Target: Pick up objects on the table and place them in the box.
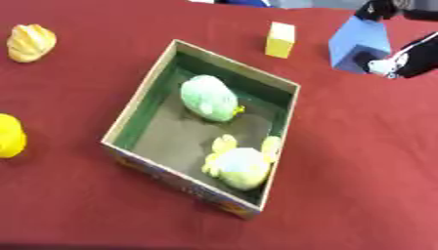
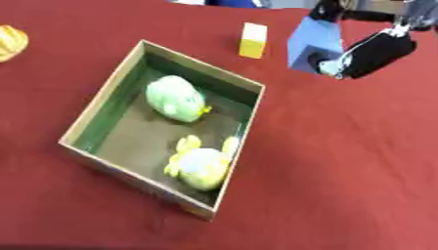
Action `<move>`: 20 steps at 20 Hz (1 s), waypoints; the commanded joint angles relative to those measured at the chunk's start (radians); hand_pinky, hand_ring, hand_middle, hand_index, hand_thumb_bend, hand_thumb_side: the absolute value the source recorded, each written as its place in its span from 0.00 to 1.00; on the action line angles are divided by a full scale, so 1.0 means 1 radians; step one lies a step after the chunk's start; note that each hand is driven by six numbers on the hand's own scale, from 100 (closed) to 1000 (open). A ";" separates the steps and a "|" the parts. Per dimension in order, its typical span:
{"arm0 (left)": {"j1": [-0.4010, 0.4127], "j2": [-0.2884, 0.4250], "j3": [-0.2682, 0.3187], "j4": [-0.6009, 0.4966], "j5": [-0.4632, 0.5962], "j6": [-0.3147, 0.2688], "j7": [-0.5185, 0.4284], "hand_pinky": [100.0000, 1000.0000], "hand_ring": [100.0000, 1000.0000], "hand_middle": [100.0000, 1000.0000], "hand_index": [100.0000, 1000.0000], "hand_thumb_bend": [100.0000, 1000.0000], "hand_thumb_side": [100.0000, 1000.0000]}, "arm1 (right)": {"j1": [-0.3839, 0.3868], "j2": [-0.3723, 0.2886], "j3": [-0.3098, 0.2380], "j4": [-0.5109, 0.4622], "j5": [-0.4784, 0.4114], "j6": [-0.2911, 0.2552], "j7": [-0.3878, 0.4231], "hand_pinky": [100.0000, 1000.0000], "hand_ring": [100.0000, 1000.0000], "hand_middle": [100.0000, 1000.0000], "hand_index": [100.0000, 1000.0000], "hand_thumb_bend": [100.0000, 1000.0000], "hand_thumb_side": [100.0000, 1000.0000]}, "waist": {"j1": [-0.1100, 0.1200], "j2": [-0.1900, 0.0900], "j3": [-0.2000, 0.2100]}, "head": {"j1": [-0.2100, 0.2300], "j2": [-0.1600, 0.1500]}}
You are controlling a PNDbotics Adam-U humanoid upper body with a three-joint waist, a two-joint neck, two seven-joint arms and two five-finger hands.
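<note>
At about nine o'clock on the red tablecloth [image 1: 359, 161] sits a round yellow toy [image 1: 9, 135], cut by the frame edge, and at ten o'clock a ridged orange-yellow object [image 1: 31, 42] — both well apart from the box and untouched. The cardboard box [image 1: 141, 100] fills the middle, turned askew, its long axis running from eleven to five; inside lie a pale green plush toy [image 1: 208, 97] toward the far wall and a yellow-green plush toy [image 1: 240, 166] in the near corner. Beyond the box's far corner, at one o'clock, stands a small yellow block [image 1: 280, 39], upright and clear of everything. Just beside it at two o'clock is the blue block [image 2: 313, 45] — the right hand [image 2: 375, 52] is on it, thumb and fingers seemingly pinching it from the right. The box lies at seven o'clock from that hand, so I judge the carry runs down and leftward. The left hand shows in neither view, leaving the right nearer.
</note>
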 commanded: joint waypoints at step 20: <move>-0.032 0.035 -0.001 -0.016 -0.005 -0.007 -0.010 0.77 0.60 0.65 0.84 0.00 0.56 | -0.391 0.387 0.255 0.279 0.033 -0.061 0.259 0.80 0.82 0.72 0.80 0.00 0.27 | -0.018 -0.028 0.061 | -0.041 0.026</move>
